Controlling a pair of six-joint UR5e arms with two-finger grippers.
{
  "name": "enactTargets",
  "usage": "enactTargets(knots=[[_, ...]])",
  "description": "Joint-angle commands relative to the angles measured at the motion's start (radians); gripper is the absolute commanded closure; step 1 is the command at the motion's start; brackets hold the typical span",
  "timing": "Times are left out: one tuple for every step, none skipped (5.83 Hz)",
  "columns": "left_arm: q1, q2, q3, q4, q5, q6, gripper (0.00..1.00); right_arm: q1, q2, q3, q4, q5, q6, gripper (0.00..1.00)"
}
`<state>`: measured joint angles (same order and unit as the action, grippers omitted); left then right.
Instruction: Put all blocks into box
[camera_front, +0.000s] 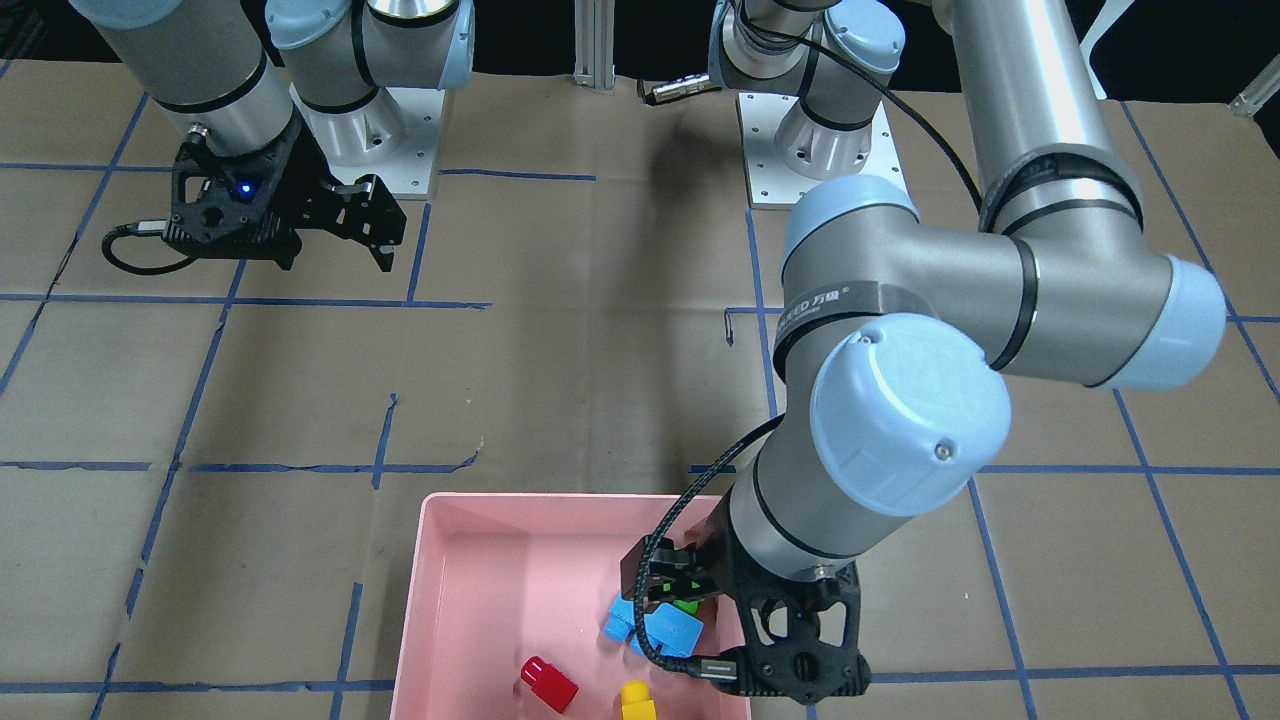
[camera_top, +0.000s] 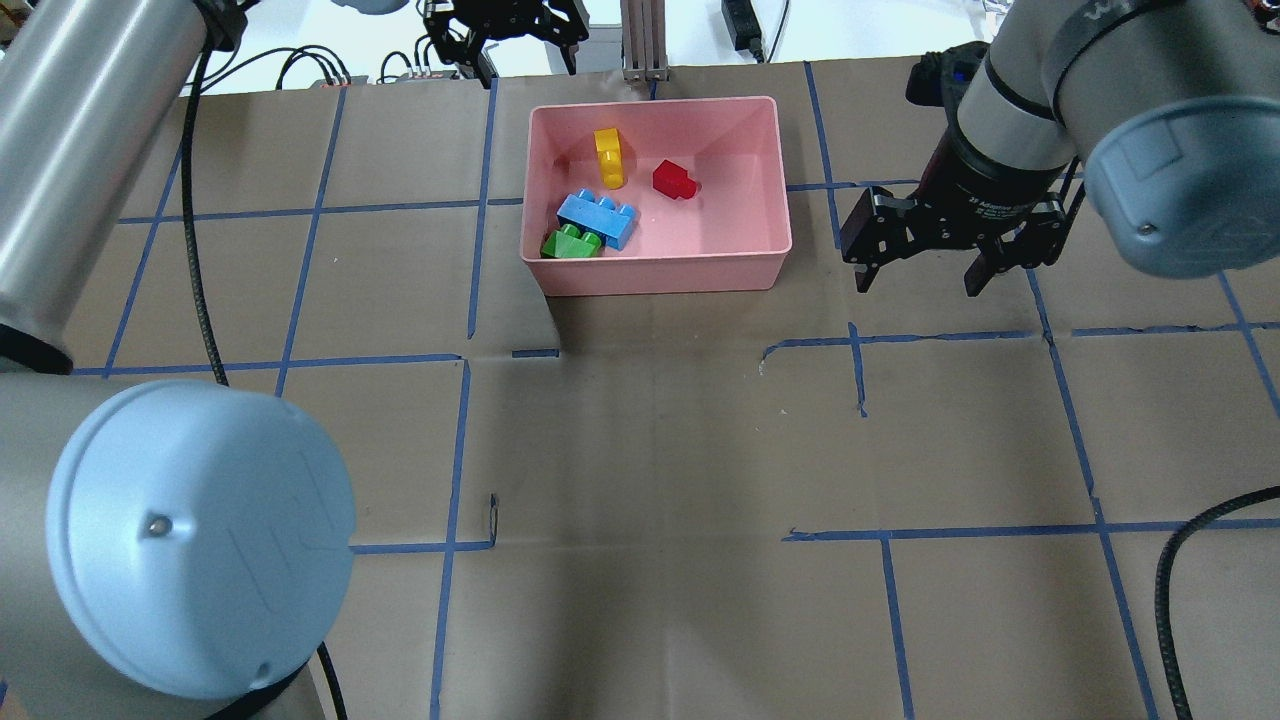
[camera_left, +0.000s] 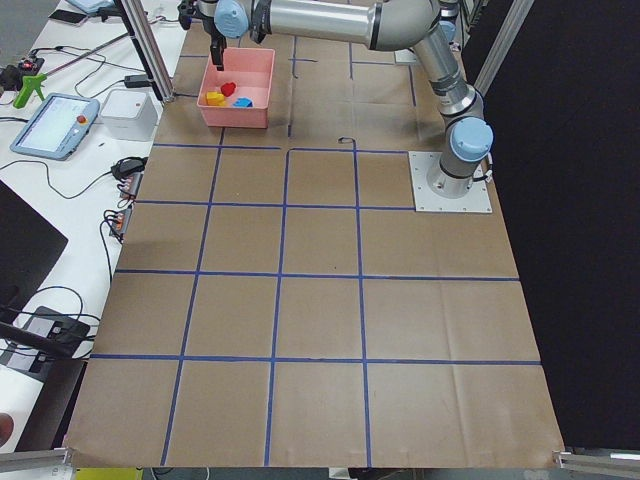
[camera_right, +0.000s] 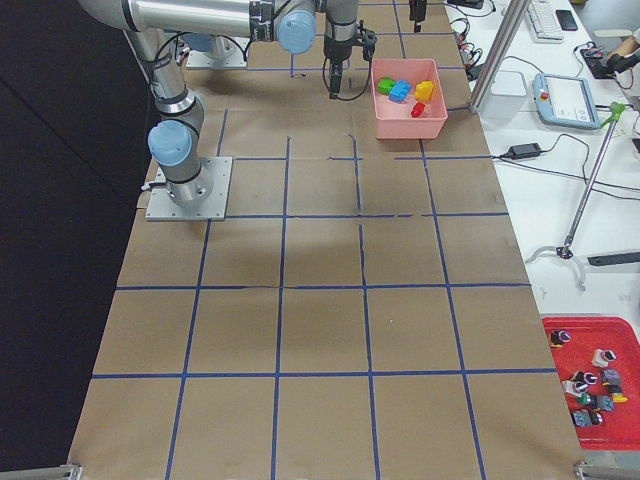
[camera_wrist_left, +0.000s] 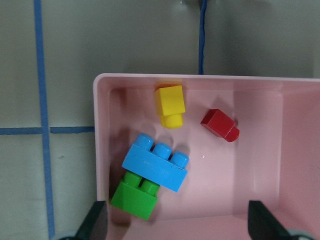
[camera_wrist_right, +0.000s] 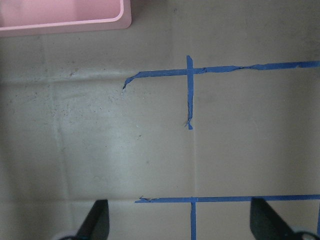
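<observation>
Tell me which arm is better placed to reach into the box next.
Left. The left gripper hangs open above the box, over the green block and blue block; the right gripper is open beside it, over table.

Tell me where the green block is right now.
In the overhead view, the green block lies inside the pink box, in its near-left corner on the robot's side, touching the blue block just behind it.
</observation>
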<state>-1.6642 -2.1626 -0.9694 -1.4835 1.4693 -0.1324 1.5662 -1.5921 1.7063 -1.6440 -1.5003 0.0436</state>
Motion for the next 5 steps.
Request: enactTargets(knots=[[0.105,0.198,-0.233,0.0,0.016,0.178,0.01,0.0,0.001,-0.001,-0.003,0.0,0.001,0.0],[0.135,0.299,-0.376,0.011,0.061,0.192,0.01,0.0,0.001,-0.001,-0.002,0.0,0.001,0.0],[0.133,0.384,-0.472,0.015,0.078,0.194,0.01,0.003,0.0,0.001,-0.002,0.002,0.002,0.0],[0.135,0.439,-0.512,0.011,0.082,0.195,0.01,0.003,0.0,0.0,-0.003,0.002,0.002,0.0],[0.13,0.484,-0.523,0.005,0.083,0.194,0.01,0.003,0.001,0.001,-0.003,0.002,0.002,0.0]])
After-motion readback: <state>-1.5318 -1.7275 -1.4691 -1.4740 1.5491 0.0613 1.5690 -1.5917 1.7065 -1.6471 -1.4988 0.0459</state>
